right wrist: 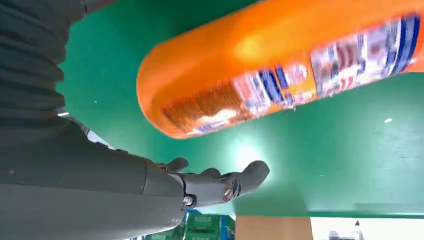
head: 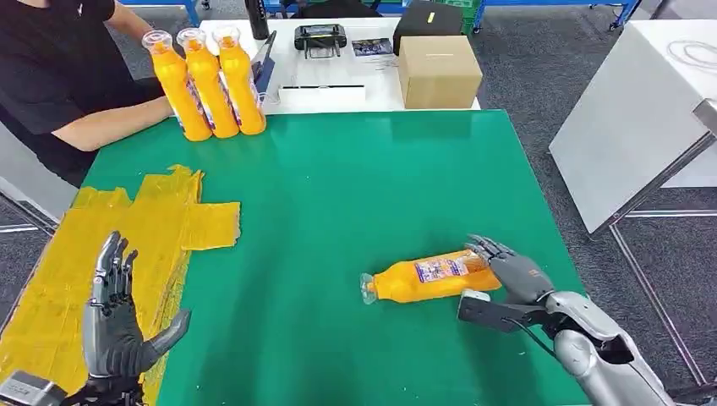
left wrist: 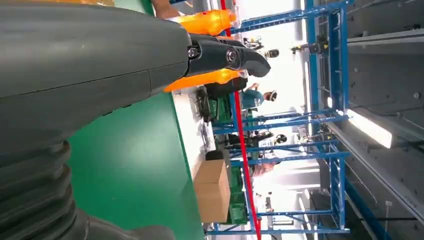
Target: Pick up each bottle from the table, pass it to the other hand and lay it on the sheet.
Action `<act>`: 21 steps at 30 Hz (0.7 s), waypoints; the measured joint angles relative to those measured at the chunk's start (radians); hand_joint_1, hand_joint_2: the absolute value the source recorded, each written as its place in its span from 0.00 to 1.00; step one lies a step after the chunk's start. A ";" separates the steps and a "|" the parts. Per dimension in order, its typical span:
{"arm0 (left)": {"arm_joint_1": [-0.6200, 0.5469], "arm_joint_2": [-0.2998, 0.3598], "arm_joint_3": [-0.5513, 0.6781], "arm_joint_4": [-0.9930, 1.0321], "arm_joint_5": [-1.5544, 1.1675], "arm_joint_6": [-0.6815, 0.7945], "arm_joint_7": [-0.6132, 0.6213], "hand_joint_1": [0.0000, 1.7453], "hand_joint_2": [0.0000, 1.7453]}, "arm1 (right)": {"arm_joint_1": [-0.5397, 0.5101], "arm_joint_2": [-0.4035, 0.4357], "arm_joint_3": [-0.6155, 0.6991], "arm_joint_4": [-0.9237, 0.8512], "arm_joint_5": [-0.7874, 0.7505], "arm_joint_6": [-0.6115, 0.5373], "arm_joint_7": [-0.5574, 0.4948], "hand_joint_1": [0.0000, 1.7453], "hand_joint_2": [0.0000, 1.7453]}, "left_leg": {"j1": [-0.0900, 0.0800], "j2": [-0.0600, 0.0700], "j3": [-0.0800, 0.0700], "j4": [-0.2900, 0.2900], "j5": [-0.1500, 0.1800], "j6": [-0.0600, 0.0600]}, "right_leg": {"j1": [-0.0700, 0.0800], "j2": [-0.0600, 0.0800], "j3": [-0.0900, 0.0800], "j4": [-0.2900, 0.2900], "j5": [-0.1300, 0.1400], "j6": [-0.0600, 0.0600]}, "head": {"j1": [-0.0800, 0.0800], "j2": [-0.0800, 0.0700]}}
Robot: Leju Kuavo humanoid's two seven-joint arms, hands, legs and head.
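An orange bottle (head: 431, 277) with a printed label lies on its side on the green table (head: 355, 186), cap pointing left. My right hand (head: 513, 269) is at the bottle's base, fingers spread over its end. In the right wrist view the bottle (right wrist: 280, 65) hangs close over that hand (right wrist: 150, 185), with green table showing between thumb and bottle. My left hand (head: 118, 317) is open, fingers up, over the yellow sheet (head: 101, 237) at the table's left. Three more orange bottles (head: 207, 80) stand upright at the far left corner; two of these bottles (left wrist: 207, 22) appear past my left hand's fingers.
A person in black (head: 59, 76) rests a forearm by the standing bottles. Behind the green table, a white table (head: 330, 80) carries a cardboard box (head: 440, 72), a black box (head: 427, 21) and a controller (head: 320, 36). Another white table (head: 643, 110) stands to the right.
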 measured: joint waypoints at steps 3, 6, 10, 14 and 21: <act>0.001 0.000 0.000 0.000 0.000 0.000 0.000 0.00 1.00 | -0.001 -0.023 0.008 -0.015 -0.012 0.005 0.001 0.00 1.00 | 0.000 0.000 0.000 0.000 0.000 0.000 | 0.000 0.000 0.000 0.000 0.000 0.000 | 0.000 0.000; 0.002 0.000 0.001 0.000 0.000 0.000 0.000 0.00 1.00 | -0.002 -0.037 0.013 -0.024 -0.015 0.006 0.003 0.00 1.00 | 0.000 0.000 0.000 0.000 0.000 0.000 | 0.000 0.000 0.000 0.000 0.000 0.000 | 0.000 0.000; 0.002 0.000 0.001 0.000 0.000 -0.001 0.000 0.00 1.00 | -0.003 -0.047 0.014 -0.032 -0.015 0.006 0.004 0.00 1.00 | 0.000 0.000 0.000 0.000 0.000 0.000 | 0.000 0.000 0.000 0.000 0.000 0.000 | 0.000 0.000; 0.003 0.000 0.002 0.000 0.000 -0.001 0.000 0.00 1.00 | -0.003 -0.053 0.015 -0.035 -0.015 0.006 0.004 0.00 1.00 | 0.000 0.000 0.000 0.000 0.000 0.000 | 0.000 0.000 0.000 0.000 0.000 0.000 | 0.000 0.000; 0.003 0.000 0.004 0.000 0.000 -0.001 0.000 0.00 1.00 | -0.003 -0.055 0.016 -0.037 -0.015 0.007 0.004 0.00 1.00 | 0.000 0.000 0.000 0.000 0.000 0.000 | 0.000 0.000 0.000 0.000 0.000 0.000 | 0.000 0.000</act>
